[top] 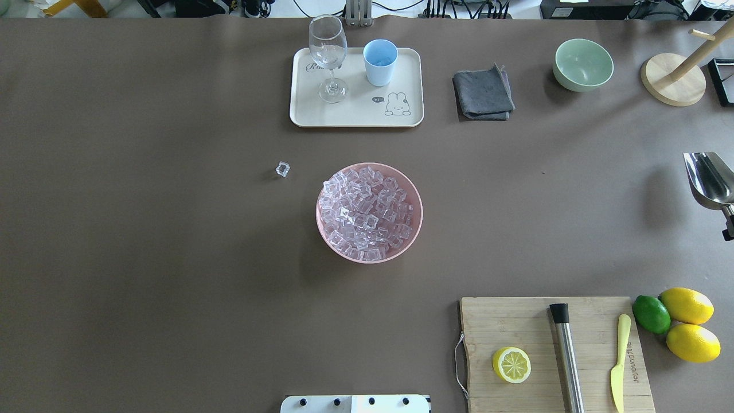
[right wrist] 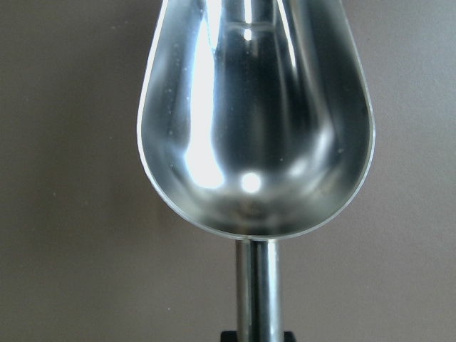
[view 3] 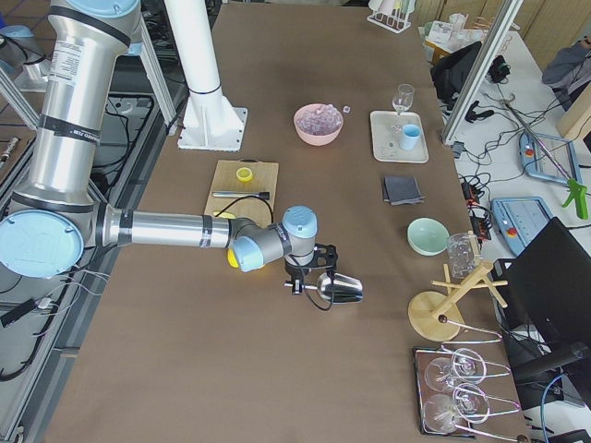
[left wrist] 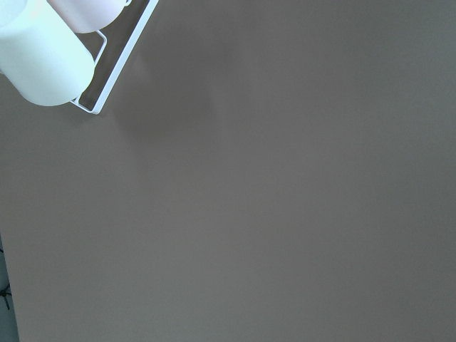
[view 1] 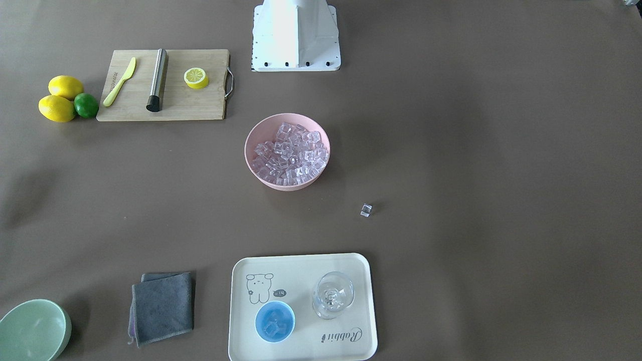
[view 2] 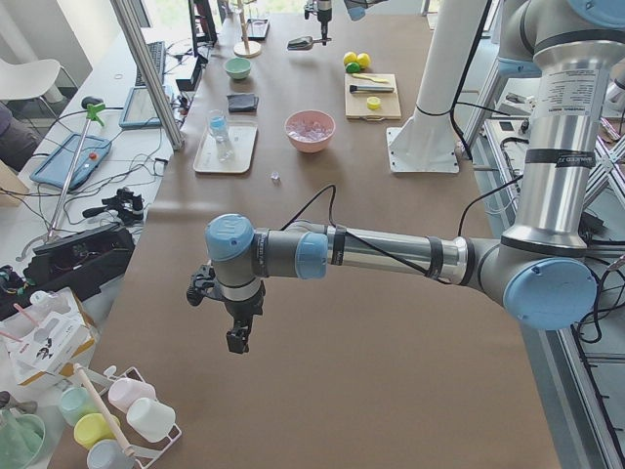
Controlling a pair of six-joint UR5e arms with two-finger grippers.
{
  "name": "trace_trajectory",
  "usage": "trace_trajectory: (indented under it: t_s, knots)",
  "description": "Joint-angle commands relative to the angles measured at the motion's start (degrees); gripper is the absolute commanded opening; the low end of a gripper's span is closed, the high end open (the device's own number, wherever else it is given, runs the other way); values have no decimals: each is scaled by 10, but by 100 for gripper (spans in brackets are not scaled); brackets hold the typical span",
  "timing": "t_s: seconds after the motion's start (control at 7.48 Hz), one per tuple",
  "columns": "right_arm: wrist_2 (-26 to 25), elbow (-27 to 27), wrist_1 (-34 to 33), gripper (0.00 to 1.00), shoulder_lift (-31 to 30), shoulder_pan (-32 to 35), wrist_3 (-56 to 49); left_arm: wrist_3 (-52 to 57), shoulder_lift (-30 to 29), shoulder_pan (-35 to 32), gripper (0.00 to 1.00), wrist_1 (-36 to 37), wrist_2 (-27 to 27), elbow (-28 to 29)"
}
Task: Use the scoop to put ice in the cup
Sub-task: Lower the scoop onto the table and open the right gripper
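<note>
The ice [top: 367, 212] fills a pink bowl [top: 322, 221] at mid-table, and one loose cube [top: 282, 168] lies on the table to its left. The light-blue cup [top: 380, 60] stands on a cream tray [top: 355, 117] at the far side and holds a few cubes [view 1: 273, 326]. My right gripper [view 3: 309, 281] is shut on the handle of the steel scoop [top: 711, 180], held empty and above the table at the far right. The scoop's bowl [right wrist: 256, 121] is empty. My left gripper [view 2: 237, 337] hangs over bare table far to the left; I cannot tell if it is open.
A stemmed glass [top: 328, 54] stands on the tray beside the cup. A grey cloth [top: 483, 92], a pale-green bowl [top: 582, 64] and a wooden rack [top: 674, 83] are at the far right. A cutting board [top: 550, 355] with a steel cylinder, a knife and a lemon half is near right, with lemons and a lime [top: 679, 318] beside it.
</note>
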Motion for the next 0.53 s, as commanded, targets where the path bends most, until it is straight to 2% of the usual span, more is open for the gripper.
trace_trajectory:
  t_s: [0.0,0.13,0.4]
  knots:
    - [2,-11,2,0,7,0,0,0,-1,1,99,0,0,0]
    - [21,-14,2,0,9,0,1,-1,-2,2,99,1,-1,-1]
    - [25,-12,2,0,14,0,1,-3,-4,2,99,1,-1,-4]
